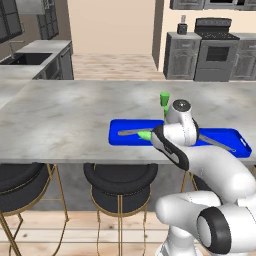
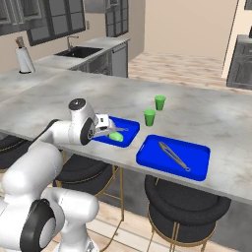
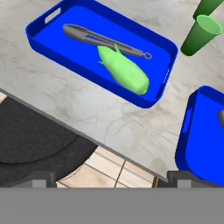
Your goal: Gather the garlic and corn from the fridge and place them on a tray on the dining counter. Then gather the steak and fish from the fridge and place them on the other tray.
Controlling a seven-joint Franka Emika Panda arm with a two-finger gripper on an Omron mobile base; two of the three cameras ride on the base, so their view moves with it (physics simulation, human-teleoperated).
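The light-green corn [image 3: 124,72] lies in the left blue tray [image 3: 57,37] on the dining counter [image 2: 206,113], against a pair of grey tongs [image 3: 94,37]. In the right base view the corn [image 2: 116,137] sits at that tray's [image 2: 130,129] near side. My gripper [image 3: 111,177] hovers open and empty over the counter's front edge, just short of that tray; its place in the right base view is [image 2: 106,125]. The other tray [image 2: 157,157] lies to the right with its own tongs [image 2: 173,155]. The garlic, steak, fish and fridge are out of view.
Two upright green cups [image 2: 149,117] [image 2: 160,102] stand on the counter just behind the trays. Black round stools [image 1: 120,182] are tucked under the counter's front edge below my arm. A wall counter with a sink [image 2: 78,51] lies far left.
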